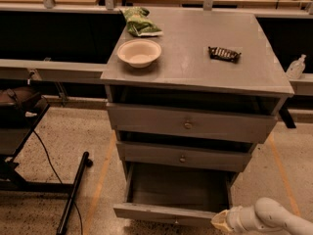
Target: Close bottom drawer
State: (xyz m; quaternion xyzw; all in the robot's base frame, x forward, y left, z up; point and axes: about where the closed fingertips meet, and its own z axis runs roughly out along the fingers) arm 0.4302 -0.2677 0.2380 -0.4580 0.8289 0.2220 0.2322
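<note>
Bottom drawer (pixel 161 212) pulled out beneath the middle drawer (pixel 183 156). Hand (pixel 221 221) low at the right end of its front panel, seemingly touching. Fingers apart or together: cannot tell.

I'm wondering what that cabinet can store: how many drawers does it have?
3. The top drawer sits under the cabinet top, the middle drawer below it, and the bottom drawer is pulled out at floor level. The gripper is by its front's right end.
</note>
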